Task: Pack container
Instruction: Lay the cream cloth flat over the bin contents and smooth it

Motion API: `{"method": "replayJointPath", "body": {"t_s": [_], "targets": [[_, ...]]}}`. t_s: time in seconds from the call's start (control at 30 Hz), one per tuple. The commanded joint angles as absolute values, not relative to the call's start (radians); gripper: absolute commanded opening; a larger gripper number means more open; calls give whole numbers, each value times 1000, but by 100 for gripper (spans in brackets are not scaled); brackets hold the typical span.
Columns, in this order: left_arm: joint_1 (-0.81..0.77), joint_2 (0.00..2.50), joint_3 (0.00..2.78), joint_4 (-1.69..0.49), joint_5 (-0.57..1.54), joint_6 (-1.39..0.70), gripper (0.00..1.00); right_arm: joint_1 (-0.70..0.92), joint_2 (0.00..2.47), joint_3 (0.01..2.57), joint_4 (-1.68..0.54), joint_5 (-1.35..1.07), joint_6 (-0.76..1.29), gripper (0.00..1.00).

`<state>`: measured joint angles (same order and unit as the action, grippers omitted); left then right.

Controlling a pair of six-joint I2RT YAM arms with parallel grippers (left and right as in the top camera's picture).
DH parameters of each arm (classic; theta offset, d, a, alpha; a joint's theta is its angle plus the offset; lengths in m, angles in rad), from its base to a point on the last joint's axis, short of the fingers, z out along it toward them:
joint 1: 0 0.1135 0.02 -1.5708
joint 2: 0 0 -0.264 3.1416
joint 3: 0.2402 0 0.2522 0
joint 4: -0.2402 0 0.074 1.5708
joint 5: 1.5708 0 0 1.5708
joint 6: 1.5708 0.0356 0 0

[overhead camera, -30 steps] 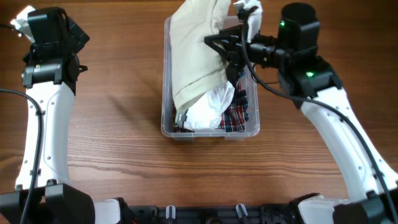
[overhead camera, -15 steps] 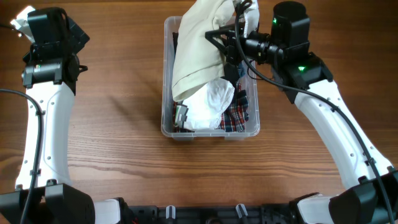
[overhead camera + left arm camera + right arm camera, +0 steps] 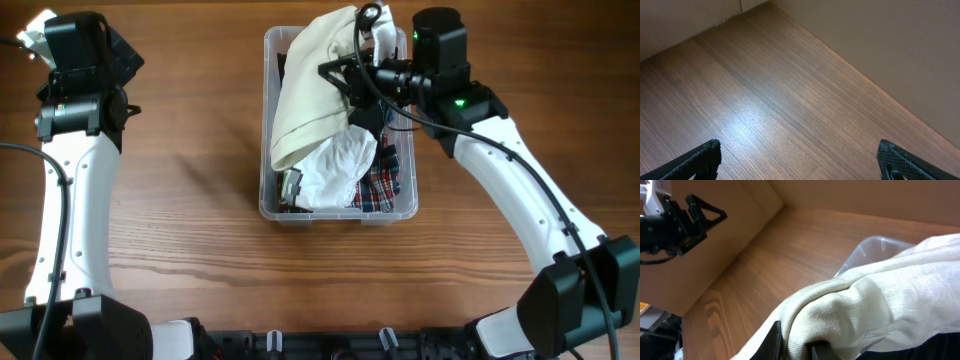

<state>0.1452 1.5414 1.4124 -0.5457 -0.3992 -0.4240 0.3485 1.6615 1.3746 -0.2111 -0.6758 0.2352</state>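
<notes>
Cream cloth (image 3: 308, 85) drapes over the container (image 3: 335, 215), partly covering plaid fabric (image 3: 382, 186)

You see a cream cloth (image 3: 310, 80) draped over a crumpled white garment (image 3: 335, 170), red-and-navy plaid fabric (image 3: 380, 188) beneath, and a brown wood-grain table (image 3: 190, 220) around them.

- My left arm (image 3: 70, 190) lies stretched along the left side, left gripper (image 3: 800, 162) spread wide.
- My right arm (image 3: 520, 190) reaches inward, right gripper (image 3: 345, 85) pinching cream cloth (image 3: 310, 80).
</notes>
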Motion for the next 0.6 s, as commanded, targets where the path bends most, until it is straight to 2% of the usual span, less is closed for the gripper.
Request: {"method": "replayJointPath", "body": {"t_s": [0.0, 0.57], "targets": [[149, 1541, 1407, -543, -413, -422, 100, 353, 1666, 1380, -244, -676, 239, 4], [149, 1541, 1407, -543, -413, -422, 100, 353, 1666, 1380, -670, -561, 209, 6]]}}
